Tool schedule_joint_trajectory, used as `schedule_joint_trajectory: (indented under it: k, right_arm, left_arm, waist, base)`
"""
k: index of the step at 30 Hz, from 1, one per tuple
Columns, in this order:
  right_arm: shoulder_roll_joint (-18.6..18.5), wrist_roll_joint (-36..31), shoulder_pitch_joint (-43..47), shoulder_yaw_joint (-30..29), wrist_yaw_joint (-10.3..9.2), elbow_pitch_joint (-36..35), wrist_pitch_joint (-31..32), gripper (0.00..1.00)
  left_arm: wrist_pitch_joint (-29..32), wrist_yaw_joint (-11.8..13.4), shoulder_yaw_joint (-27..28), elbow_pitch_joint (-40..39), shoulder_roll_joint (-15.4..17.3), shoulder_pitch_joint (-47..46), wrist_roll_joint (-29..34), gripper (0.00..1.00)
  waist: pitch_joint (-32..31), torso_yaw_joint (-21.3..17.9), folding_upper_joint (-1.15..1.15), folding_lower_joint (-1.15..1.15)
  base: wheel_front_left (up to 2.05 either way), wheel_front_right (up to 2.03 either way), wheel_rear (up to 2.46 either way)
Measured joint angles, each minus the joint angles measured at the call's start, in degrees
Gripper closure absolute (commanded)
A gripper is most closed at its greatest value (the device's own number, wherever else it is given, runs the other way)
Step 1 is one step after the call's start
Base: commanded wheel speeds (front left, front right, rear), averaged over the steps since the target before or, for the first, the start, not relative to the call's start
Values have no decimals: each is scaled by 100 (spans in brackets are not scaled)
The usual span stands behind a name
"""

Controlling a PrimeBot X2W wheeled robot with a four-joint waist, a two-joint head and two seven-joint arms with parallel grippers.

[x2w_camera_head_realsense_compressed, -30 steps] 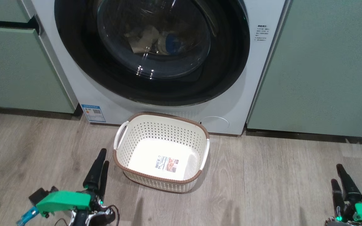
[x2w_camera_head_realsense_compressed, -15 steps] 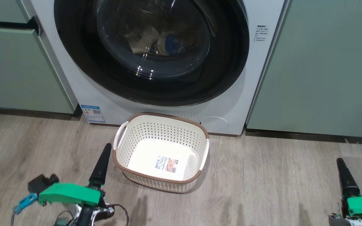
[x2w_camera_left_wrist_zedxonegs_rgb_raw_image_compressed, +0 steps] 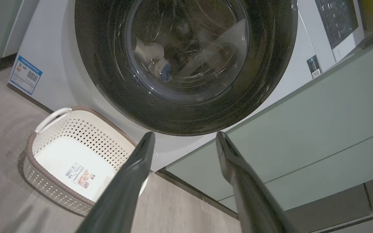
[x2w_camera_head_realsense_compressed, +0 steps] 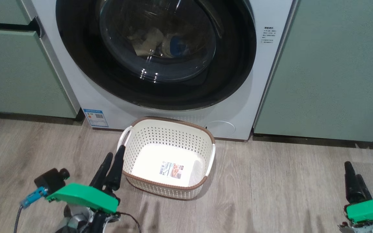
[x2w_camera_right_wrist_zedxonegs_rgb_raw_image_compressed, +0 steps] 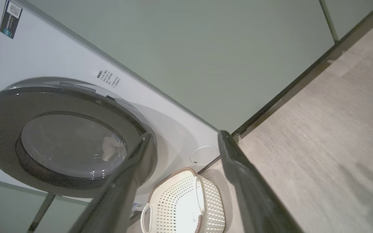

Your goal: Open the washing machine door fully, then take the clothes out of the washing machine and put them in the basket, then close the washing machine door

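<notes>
The light was soft and even. Small highlights glinted on the washing machine door (x2w_camera_head_realsense_compressed: 147, 72), and faint shadows streaked the floor (x2w_camera_head_realsense_compressed: 270, 194) before the basket (x2w_camera_head_realsense_compressed: 168, 119).

The big white front-loading washing machine (x2w_camera_head_realsense_compressed: 238, 106) has its round door (x2w_camera_head_realsense_compressed: 173, 69) slightly ajar, showing a wide glossy black rim and bulging clear glass. Behind the glass lie pale cream clothes (x2w_camera_head_realsense_compressed: 147, 40) with a blue patch. The small cream perforated plastic basket (x2w_camera_head_realsense_compressed: 168, 134) — brown-rimmed, white-handled — sits upright and empty just below the door, a label on its bottom.
</notes>
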Motion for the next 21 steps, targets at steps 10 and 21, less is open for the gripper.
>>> schedule_joint_trajectory:
  k: [10, 21]
  right_arm:
    - [-8, -1315, -3, 36, 0, -77, -154, 0]
    - [-8, -2301, -12, 138, 0, -99, -349, 0]
  left_arm:
    - [-155, 96, -116, -121, 99, -1, 1101, 0]
    - [-343, 146, -218, -141, 125, -14, 1933, 0]
  waist:
    - [-1, -4, 0, 0]
    - [-13, -17, 0, 0]
  base:
    - [0, 0, 0]
    - [0, 0, 0]
